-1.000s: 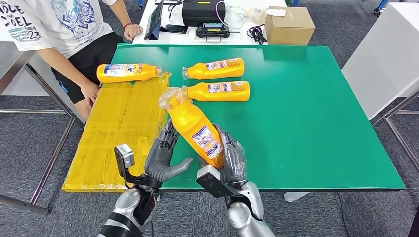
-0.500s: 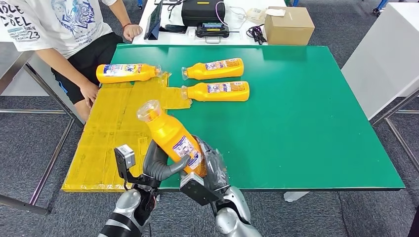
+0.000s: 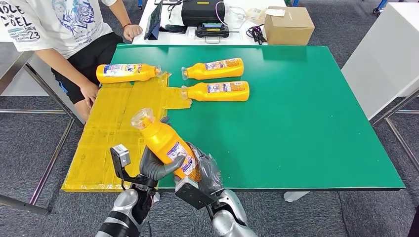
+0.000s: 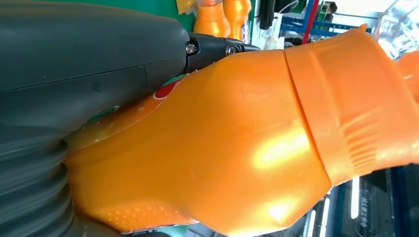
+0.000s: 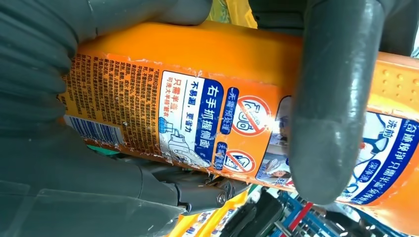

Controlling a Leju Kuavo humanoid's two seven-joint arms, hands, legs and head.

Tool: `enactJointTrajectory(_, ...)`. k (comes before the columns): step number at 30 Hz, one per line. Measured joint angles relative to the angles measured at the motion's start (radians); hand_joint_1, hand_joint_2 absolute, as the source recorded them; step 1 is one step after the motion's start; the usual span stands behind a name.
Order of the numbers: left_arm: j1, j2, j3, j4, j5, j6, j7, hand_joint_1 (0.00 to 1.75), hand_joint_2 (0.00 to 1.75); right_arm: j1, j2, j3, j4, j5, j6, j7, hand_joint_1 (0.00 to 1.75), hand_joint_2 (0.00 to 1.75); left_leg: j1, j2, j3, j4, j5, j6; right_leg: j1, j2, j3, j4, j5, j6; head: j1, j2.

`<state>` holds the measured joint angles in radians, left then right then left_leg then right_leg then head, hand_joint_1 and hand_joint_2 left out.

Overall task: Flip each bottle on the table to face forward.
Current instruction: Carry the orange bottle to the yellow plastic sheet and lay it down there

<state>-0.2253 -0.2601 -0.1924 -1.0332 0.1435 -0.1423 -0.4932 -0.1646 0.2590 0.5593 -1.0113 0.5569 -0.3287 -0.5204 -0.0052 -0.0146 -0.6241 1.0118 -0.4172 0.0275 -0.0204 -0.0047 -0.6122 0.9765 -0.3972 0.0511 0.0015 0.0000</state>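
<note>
An orange bottle (image 3: 165, 143) with a clear cap is held tilted above the table's near edge, cap pointing up and to the left. My left hand (image 3: 155, 165) grips its lower body with the thumb wrapped across the front. My right hand (image 3: 207, 170) grips its base from the right. In the left wrist view the bottle (image 4: 237, 138) lies against the thumb. The right wrist view shows the label (image 5: 197, 123) under the thumb. Three more orange bottles lie on their sides: one (image 3: 126, 72) on the yellow mat and two (image 3: 215, 69) (image 3: 217, 91) on the green table (image 3: 306, 123).
A yellow mat (image 3: 113, 128) covers the table's left part. A person sits at the far left with a hand (image 3: 90, 92) at the mat's edge. A cardboard box (image 3: 289, 24) and electronics sit on a white desk behind. A white table (image 3: 385, 54) stands to the right.
Both hands carried the bottle left and toward the near edge. The left hand, open beside it a second ago, now wraps around it.
</note>
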Motion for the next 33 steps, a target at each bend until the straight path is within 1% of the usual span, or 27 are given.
enactJointTrajectory(2,0.0,0.0,0.007,0.007,0.02,-0.031,0.004,1.73,1.75,-0.007,0.0,0.002,0.012,0.002,0.0,-0.001,1.75,1.75,0.0,0.0,0.0,0.0,0.0,0.0,0.0,0.0,0.0,0.0,0.0,0.0,0.0,0.0)
enactJointTrajectory(7,0.0,0.007,0.021,0.021,0.092,-0.142,0.033,1.75,1.75,-0.017,0.0,0.008,0.036,0.005,-0.001,-0.005,1.75,1.75,0.0,0.0,0.0,0.0,0.0,0.0,0.0,0.0,0.0,0.0,0.0,0.0,0.0,0.0)
enactJointTrajectory(9,0.0,0.01,0.023,0.026,0.099,-0.158,0.038,1.75,1.75,-0.018,0.0,0.009,0.041,0.007,-0.001,-0.006,1.75,1.75,0.0,0.0,0.0,0.0,0.0,0.0,0.0,0.0,0.0,0.0,0.0,0.0,0.0,0.0)
enactJointTrajectory(14,0.0,0.014,0.029,0.032,0.104,-0.165,0.042,1.75,1.75,-0.019,0.0,0.012,0.05,0.008,-0.001,-0.007,1.75,1.75,0.0,0.0,0.0,0.0,0.0,0.0,0.0,0.0,0.0,0.0,0.0,0.0,0.0,0.0)
enactJointTrajectory(16,-0.001,0.017,0.03,0.037,0.117,-0.188,0.048,1.75,1.75,-0.019,0.0,0.015,0.053,0.009,-0.001,-0.008,1.75,1.75,0.0,0.0,0.0,0.0,0.0,0.0,0.0,0.0,0.0,0.0,0.0,0.0,0.0,0.0)
enactJointTrajectory(21,-0.005,0.036,0.031,0.053,0.151,-0.298,0.061,1.75,1.75,-0.018,0.0,0.017,0.06,0.015,-0.004,-0.014,1.75,1.75,0.0,0.001,0.0,0.0,0.0,0.0,0.0,0.0,0.0,0.0,0.0,0.0,0.0,0.0)
enactJointTrajectory(24,-0.005,0.047,0.027,0.058,0.153,-0.344,0.057,1.75,1.75,-0.016,0.0,0.017,0.06,0.019,-0.006,-0.014,1.73,1.75,0.0,0.001,0.0,0.0,0.0,0.0,0.0,0.0,0.0,0.0,0.0,0.0,0.0,0.0)
enactJointTrajectory(25,-0.005,0.05,0.025,0.059,0.154,-0.354,0.055,1.75,1.75,-0.016,0.0,0.017,0.06,0.021,-0.006,-0.014,1.66,1.75,0.0,0.001,0.0,0.0,0.0,0.0,0.0,0.0,0.0,0.0,0.0,0.0,0.0,0.0)
enactJointTrajectory(26,-0.005,0.052,0.023,0.06,0.157,-0.363,0.054,1.75,1.75,-0.015,0.0,0.017,0.061,0.022,-0.006,-0.014,1.38,1.75,0.0,0.001,0.0,0.0,0.0,0.0,0.0,0.0,0.0,0.0,0.0,0.0,0.0,0.0)
enactJointTrajectory(28,-0.005,0.057,0.019,0.061,0.164,-0.376,0.052,1.75,1.75,-0.015,0.0,0.017,0.061,0.027,-0.011,-0.014,0.52,1.75,0.0,0.001,0.0,0.0,0.0,0.0,0.0,0.0,0.0,0.0,0.0,0.0,0.0,0.0)
enactJointTrajectory(29,-0.005,0.058,0.018,0.061,0.168,-0.38,0.052,1.75,1.75,-0.015,0.001,0.016,0.061,0.029,-0.017,-0.012,0.15,1.75,0.0,0.001,0.0,0.0,0.0,0.0,0.0,0.0,0.0,0.0,0.0,0.0,0.0,0.0)
enactJointTrajectory(30,-0.005,0.059,0.016,0.062,0.17,-0.383,0.052,1.75,1.75,-0.015,0.003,0.016,0.062,0.032,-0.024,-0.009,0.0,1.31,0.0,0.0,0.0,0.0,0.0,0.0,0.0,0.0,0.0,0.0,0.0,0.0,0.0,0.0)
enactJointTrajectory(33,0.0,0.06,0.012,0.06,0.178,-0.382,0.056,1.75,1.75,-0.012,0.008,0.014,0.064,0.039,-0.05,0.015,0.0,0.0,0.0,0.0,0.0,0.0,0.0,0.0,0.0,0.0,0.0,0.0,0.0,0.0,0.0,0.0)
